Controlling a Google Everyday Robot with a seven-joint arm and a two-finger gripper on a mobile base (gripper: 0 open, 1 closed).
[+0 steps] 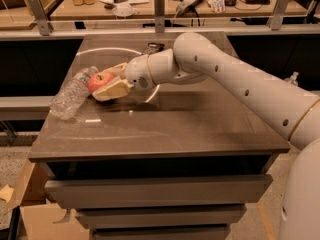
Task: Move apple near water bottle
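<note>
The red-orange apple (99,80) sits between the cream fingers (114,90) of my gripper (103,82), at the left side of the dark tabletop (190,124). The gripper is opening around the apple. The clear crinkled water bottle (71,95) lies on its side just left of the apple, its white cap end pointing toward the back. The apple is right beside the bottle's upper part, close to touching. My white arm reaches in from the right across the table.
The table's left edge runs just beyond the bottle. A workbench (150,4) with cables, jars and tools stands behind the table past a rail. Drawers (150,194) sit under the tabletop. A cardboard box (35,219) lies on the floor at lower left.
</note>
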